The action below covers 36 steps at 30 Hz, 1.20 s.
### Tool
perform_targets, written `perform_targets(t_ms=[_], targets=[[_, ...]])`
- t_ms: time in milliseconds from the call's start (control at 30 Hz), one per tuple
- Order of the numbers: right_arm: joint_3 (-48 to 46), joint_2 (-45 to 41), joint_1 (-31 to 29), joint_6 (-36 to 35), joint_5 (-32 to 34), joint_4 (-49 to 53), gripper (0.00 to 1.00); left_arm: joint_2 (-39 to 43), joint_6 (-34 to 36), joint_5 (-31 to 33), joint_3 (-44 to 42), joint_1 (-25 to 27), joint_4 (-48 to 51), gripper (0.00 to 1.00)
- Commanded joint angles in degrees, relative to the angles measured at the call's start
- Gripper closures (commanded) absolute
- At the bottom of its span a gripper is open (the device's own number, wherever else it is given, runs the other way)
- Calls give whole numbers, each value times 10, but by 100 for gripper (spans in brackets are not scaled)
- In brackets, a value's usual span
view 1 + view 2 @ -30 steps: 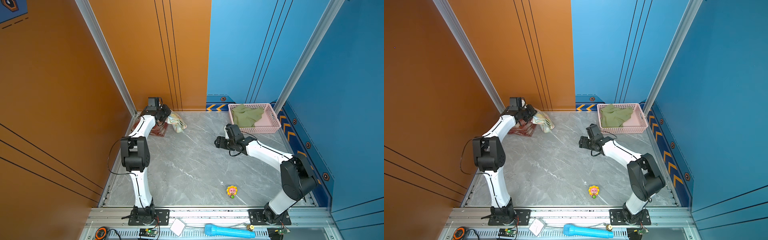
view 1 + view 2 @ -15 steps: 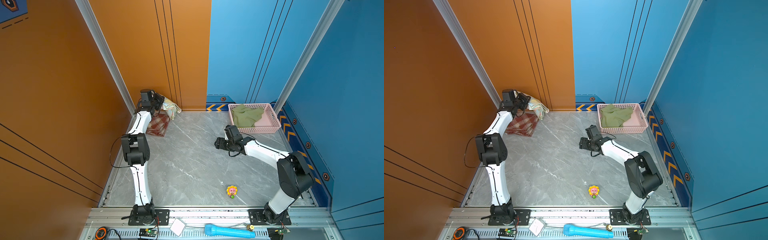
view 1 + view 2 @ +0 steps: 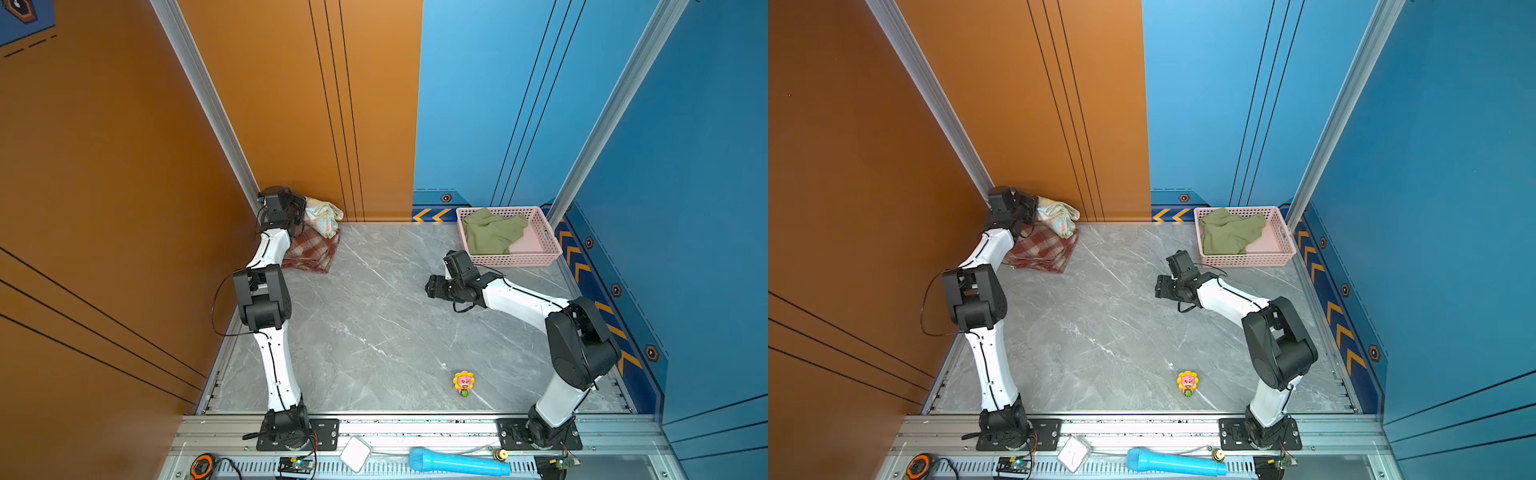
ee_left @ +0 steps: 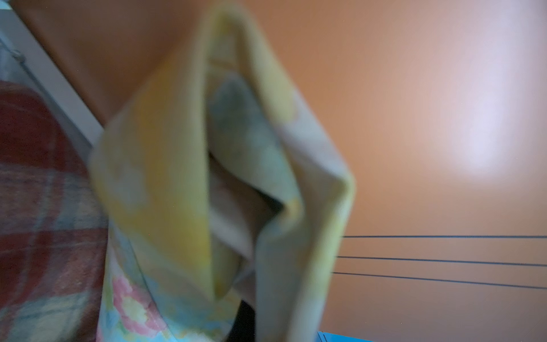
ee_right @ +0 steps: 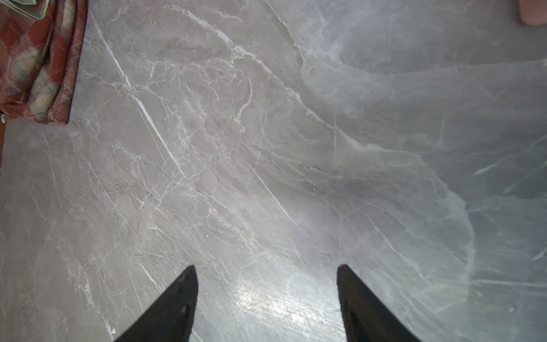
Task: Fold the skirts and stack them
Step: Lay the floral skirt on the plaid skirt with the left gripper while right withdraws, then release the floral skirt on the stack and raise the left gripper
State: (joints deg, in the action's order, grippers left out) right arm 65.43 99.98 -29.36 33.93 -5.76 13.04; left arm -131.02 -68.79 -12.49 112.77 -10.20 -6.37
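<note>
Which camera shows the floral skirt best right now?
Both top views: the floral skirt shows whole, bunched at the left gripper over the plaid skirt. Left wrist shows it close but blurred; right wrist barely catches it.

I count three skirts: one plaid skirt (image 3: 311, 253) and one floral skirt (image 3: 326, 218) far left, one olive skirt (image 3: 490, 235) far right. One pink basket (image 3: 515, 261). One flower toy (image 3: 463, 382) near.

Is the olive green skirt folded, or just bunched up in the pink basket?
Bunched up, not folded: the olive green skirt lies crumpled in the pink basket, with uneven creases and ragged edges, covering only part of the basket's floor.
</note>
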Motion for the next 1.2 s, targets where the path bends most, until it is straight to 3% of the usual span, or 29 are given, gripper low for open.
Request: perform_targets(t_ms=[0,300,800,867,933,967,1167], targets=[[7,-4,-5,2,12,11,25,12,-18,31,-32,-5,-34,100],[10,1,-15,6,8,3,25,81,-5,66,-125,-35,1,100],[10,-8,-27,6,6,2,25,153,-25,60,-295,-78,-42,99],[12,-8,-28,5,5,2,25,162,-25,63,-322,-81,-42,91],[13,-9,-28,4,4,2,24,172,-24,67,-344,-84,-36,77],[12,-10,-28,3,3,2,24,176,-20,71,-351,-85,-22,69],[8,-15,-30,1,-1,-2,23,200,32,90,-349,-85,95,39]])
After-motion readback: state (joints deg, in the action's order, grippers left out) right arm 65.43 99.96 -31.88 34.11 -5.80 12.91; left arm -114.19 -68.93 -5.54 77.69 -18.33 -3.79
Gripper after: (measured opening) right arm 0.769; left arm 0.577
